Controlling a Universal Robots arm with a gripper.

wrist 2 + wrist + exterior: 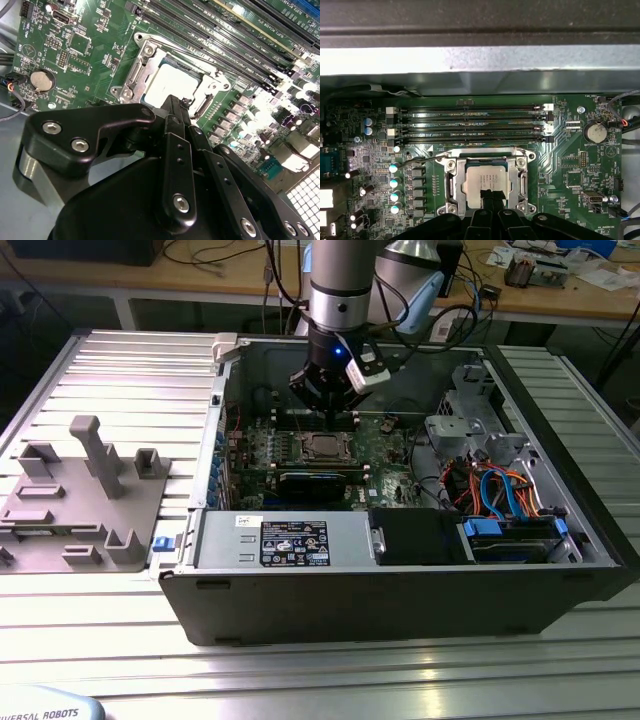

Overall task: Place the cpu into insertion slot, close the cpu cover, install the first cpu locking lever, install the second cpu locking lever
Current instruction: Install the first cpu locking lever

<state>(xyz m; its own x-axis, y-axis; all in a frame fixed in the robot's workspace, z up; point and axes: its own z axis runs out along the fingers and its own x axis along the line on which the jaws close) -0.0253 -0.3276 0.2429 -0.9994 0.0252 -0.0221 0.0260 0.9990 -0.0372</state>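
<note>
My cpu (485, 181) sits in the insertion slot (451, 186) under the cpu cover (522, 176); memory slots (470, 125) lie just beside.

The small flat square cpu with a dull silver-grey metal top (486, 180) lies flat inside the insertion slot, a square socket with a silvery metal rim set into the green circuit board (451, 186). In both wrist views the thin silvery metal frame of the cpu cover (145, 60) lies down flat around the chip, its cut-out middle leaving the pale chip top (172, 82) showing. In the exterior view the socket with the chip (322, 447) sits near the middle of the board inside the open computer case.
</note>
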